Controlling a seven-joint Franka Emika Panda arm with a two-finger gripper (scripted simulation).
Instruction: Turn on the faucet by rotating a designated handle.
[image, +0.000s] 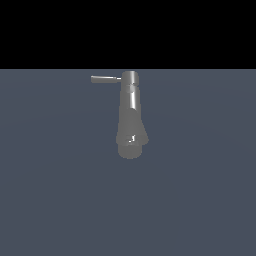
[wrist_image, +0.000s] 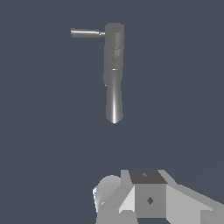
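Note:
The faucet (image: 131, 117) is a shiny grey tapered body in the middle of the exterior view, with a narrow cap at one end and a wider round base at the other. The handle (image: 105, 78), a thin grey rod, sticks out from the cap toward the exterior view's left. The wrist view shows the same faucet (wrist_image: 113, 74) and handle (wrist_image: 85, 33) at a distance. Only blocky grey and white parts of my gripper (wrist_image: 146, 199) show at the wrist picture's edge, well apart from the faucet. Its fingertips are hidden. The gripper is absent from the exterior view.
A flat dark blue-grey floor (image: 200, 200) lies around the faucet. A black band fills the exterior view above the floor's far edge.

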